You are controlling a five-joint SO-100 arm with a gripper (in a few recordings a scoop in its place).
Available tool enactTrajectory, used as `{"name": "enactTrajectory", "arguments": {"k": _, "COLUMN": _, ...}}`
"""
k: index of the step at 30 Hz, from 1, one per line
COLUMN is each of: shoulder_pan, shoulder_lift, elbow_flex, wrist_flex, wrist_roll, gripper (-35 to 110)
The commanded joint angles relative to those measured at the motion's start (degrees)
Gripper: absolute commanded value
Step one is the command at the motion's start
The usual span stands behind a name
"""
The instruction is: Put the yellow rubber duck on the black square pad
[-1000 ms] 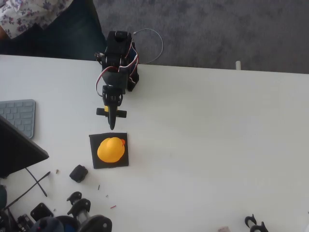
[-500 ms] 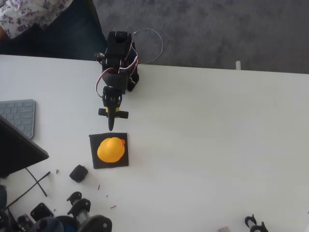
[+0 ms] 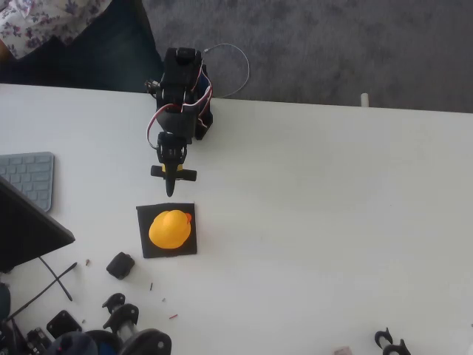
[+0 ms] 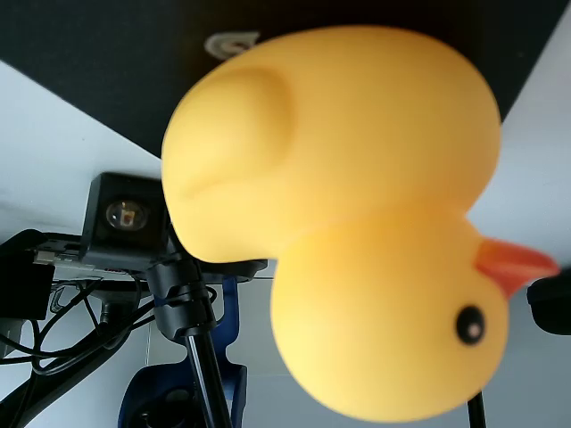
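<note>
In the overhead view the yellow rubber duck (image 3: 171,228) sits on the black square pad (image 3: 145,250), its red-orange beak toward the pad's upper right corner. My gripper (image 3: 171,191) hovers just beyond the pad's far edge, pointing at the duck, apart from it, fingers together and holding nothing. The wrist view shows the duck (image 4: 357,223) very close and upside down, resting on the black pad (image 4: 107,53).
A grey keyboard (image 3: 28,177) and a dark slanted panel (image 3: 26,229) lie at the left edge. A small black block (image 3: 120,265) and loose parts (image 3: 126,325) sit below the pad. A person (image 3: 44,22) sits past the table's far edge.
The gripper has barely moved. The duck and pad have stayed put.
</note>
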Motion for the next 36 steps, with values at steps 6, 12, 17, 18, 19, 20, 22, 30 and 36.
{"name": "enactTrajectory", "arguments": {"k": 6, "shoulder_pan": 1.0, "shoulder_lift": 0.7, "elbow_flex": 0.4, "wrist_flex": 0.1, "wrist_roll": 0.2, "gripper": 12}}
{"name": "enactTrajectory", "arguments": {"k": 12, "shoulder_pan": 1.0, "shoulder_lift": 0.7, "elbow_flex": 1.8, "wrist_flex": 0.0, "wrist_roll": 0.3, "gripper": 12}}
{"name": "enactTrajectory", "arguments": {"k": 17, "shoulder_pan": 0.9, "shoulder_lift": 0.7, "elbow_flex": 1.9, "wrist_flex": 0.3, "wrist_roll": 0.1, "gripper": 12}}
{"name": "enactTrajectory", "arguments": {"k": 18, "shoulder_pan": 0.9, "shoulder_lift": 0.7, "elbow_flex": 1.9, "wrist_flex": 0.2, "wrist_roll": 0.1, "gripper": 12}}
{"name": "enactTrajectory", "arguments": {"k": 19, "shoulder_pan": 0.7, "shoulder_lift": 0.7, "elbow_flex": 1.9, "wrist_flex": 0.2, "wrist_roll": 0.0, "gripper": 12}}
{"name": "enactTrajectory", "arguments": {"k": 20, "shoulder_pan": 0.3, "shoulder_lift": 0.7, "elbow_flex": 1.9, "wrist_flex": 0.2, "wrist_roll": -0.3, "gripper": 12}}
{"name": "enactTrajectory", "arguments": {"k": 22, "shoulder_pan": 0.7, "shoulder_lift": 0.7, "elbow_flex": 1.9, "wrist_flex": 0.2, "wrist_roll": -0.4, "gripper": 12}}
{"name": "enactTrajectory", "arguments": {"k": 30, "shoulder_pan": 0.7, "shoulder_lift": 0.7, "elbow_flex": 2.0, "wrist_flex": 0.2, "wrist_roll": 0.0, "gripper": 12}}
{"name": "enactTrajectory", "arguments": {"k": 36, "shoulder_pan": 0.8, "shoulder_lift": 0.7, "elbow_flex": 2.0, "wrist_flex": 0.2, "wrist_roll": 0.2, "gripper": 12}}
